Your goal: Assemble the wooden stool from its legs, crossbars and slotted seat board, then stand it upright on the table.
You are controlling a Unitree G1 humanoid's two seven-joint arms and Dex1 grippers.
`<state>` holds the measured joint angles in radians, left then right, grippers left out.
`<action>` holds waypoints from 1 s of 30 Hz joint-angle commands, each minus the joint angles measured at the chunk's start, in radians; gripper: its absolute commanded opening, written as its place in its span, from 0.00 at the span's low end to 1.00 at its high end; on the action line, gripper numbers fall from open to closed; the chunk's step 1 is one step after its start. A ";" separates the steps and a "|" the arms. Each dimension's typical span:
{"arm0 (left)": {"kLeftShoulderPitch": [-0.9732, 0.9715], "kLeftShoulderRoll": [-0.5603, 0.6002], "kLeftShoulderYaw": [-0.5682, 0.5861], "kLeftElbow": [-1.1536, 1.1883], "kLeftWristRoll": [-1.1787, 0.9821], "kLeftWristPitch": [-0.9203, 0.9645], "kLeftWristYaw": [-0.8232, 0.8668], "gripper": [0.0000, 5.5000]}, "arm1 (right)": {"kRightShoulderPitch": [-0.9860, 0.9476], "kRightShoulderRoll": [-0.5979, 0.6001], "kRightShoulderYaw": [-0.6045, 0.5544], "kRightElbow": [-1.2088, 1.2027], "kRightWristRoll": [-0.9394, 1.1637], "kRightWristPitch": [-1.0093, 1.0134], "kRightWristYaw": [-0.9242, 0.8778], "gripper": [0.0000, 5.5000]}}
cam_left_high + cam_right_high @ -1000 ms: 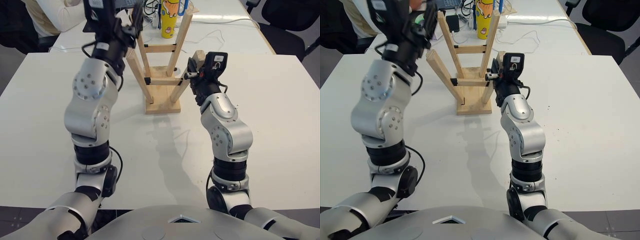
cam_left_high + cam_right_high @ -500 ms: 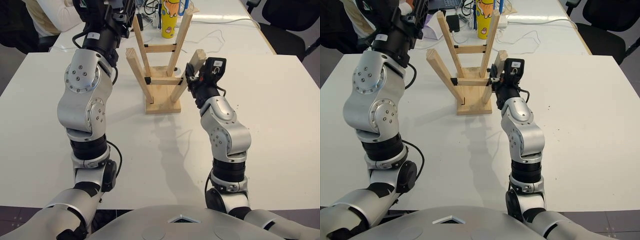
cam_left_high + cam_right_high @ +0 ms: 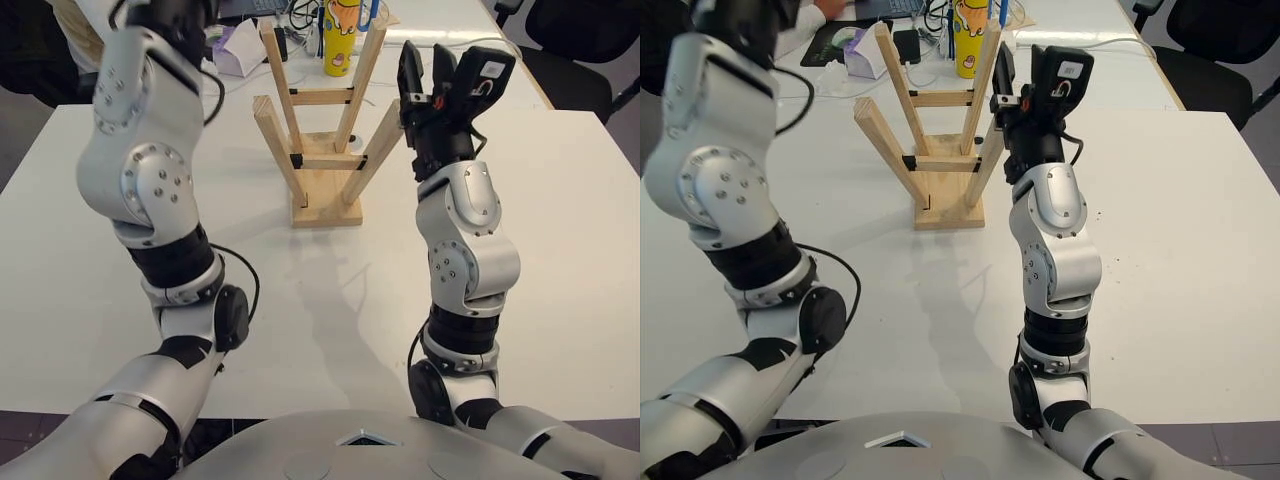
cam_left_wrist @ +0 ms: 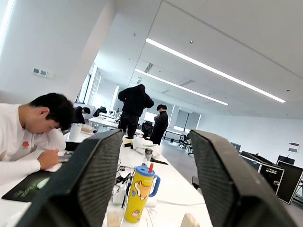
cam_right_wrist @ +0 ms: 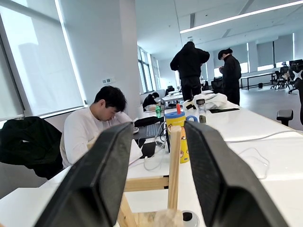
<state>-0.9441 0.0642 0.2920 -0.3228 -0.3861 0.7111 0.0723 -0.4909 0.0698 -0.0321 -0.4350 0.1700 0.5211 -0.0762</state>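
The stool (image 3: 325, 160) sits upside down toward the middle of the desk's (image 3: 560, 250) far edge, with its seat board (image 3: 325, 210) flat on the desk. The legs point up and splay outward, and the crossbars look seated. My read: assembly is done and the flip is what's left. The right pincer (image 3: 425, 72) is raised just to the right of the stool, level with the leg tops and partly open with nothing in it. The closest leg (image 3: 380, 140) leans up toward it from below and to its left. In the right wrist view a leg lines up in the gap between the jaws, but it is farther out, not enclosed. The left pincer (image 4: 156, 137) is lifted high over the far left corner, about half open and empty, well apart from the stool. The right arm is clearly nearer. The leg's long axis runs steeply upward, so I judge the jaws must straddle it from the side.
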 commanded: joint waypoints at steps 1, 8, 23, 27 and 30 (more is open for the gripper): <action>-0.061 0.049 -0.026 0.029 0.003 -0.006 -0.020 0.35 | -0.047 -0.018 -0.020 -0.012 -0.004 -0.016 -0.004 0.37; 0.025 0.117 -0.161 0.067 0.036 0.137 -0.064 0.16 | -0.055 -0.033 -0.031 -0.009 -0.009 -0.022 -0.003 0.37; 0.290 0.090 -0.253 0.184 0.047 0.092 -0.179 0.00 | -0.018 -0.016 -0.013 -0.005 -0.006 0.005 -0.015 0.37; 0.188 0.108 -0.175 0.140 0.025 0.099 -0.151 0.00 | -0.011 -0.017 -0.014 0.002 -0.007 0.007 -0.013 0.37; 0.057 0.135 -0.102 0.100 -0.003 0.108 -0.126 0.00 | -0.012 -0.017 -0.013 0.007 -0.007 0.005 -0.011 0.37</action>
<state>-0.7729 0.1731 0.1463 -0.1780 -0.3649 0.8109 -0.0687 -0.5109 0.0534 -0.0516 -0.4316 0.1652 0.5176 -0.0860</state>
